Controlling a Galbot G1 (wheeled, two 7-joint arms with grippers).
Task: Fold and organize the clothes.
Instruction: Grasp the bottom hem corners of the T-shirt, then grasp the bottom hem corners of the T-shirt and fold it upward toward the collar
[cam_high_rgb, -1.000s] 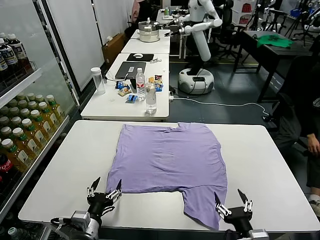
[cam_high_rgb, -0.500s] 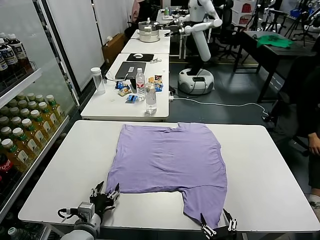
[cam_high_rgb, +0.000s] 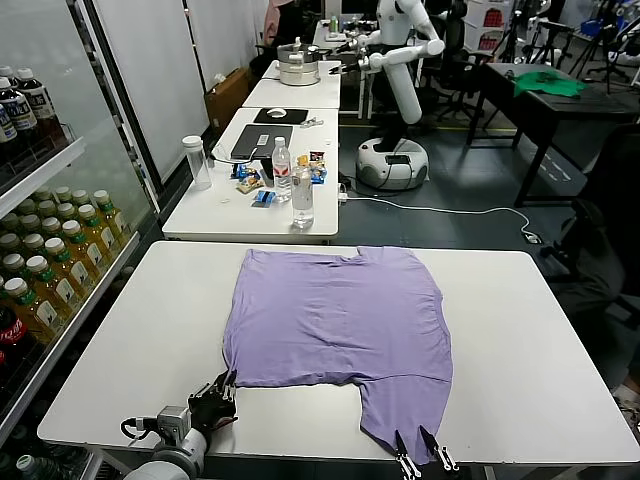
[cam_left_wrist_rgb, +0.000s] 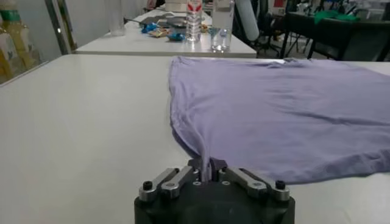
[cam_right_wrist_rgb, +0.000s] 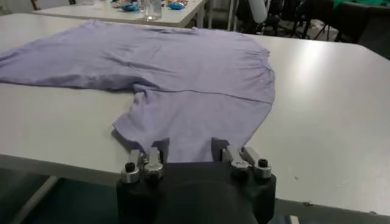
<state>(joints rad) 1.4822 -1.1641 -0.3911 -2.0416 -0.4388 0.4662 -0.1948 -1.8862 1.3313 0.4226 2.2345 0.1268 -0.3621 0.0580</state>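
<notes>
The lavender T-shirt (cam_high_rgb: 340, 320) lies spread flat on the white table (cam_high_rgb: 520, 330), with one part hanging toward the front edge. My left gripper (cam_high_rgb: 214, 398) is at the shirt's near left corner, shut on a pinch of the fabric; the left wrist view shows the cloth (cam_left_wrist_rgb: 274, 103) rising out of the closed gripper (cam_left_wrist_rgb: 207, 165). My right gripper (cam_high_rgb: 420, 458) is at the table's front edge, open, its fingers on either side of the shirt's nearest edge. In the right wrist view the shirt (cam_right_wrist_rgb: 183, 79) runs in between the open gripper (cam_right_wrist_rgb: 186, 151).
A second white table (cam_high_rgb: 215, 215) behind holds water bottles (cam_high_rgb: 301, 195), a laptop and snacks. Shelves of drink bottles (cam_high_rgb: 40, 270) stand to the left. Another robot (cam_high_rgb: 400, 70) and a green cloth (cam_high_rgb: 548, 82) on a dark table are far back.
My left gripper moved in to the shirt's near left corner and shut on it. My right gripper slid left along the front edge to the shirt's nearest edge, still open.
</notes>
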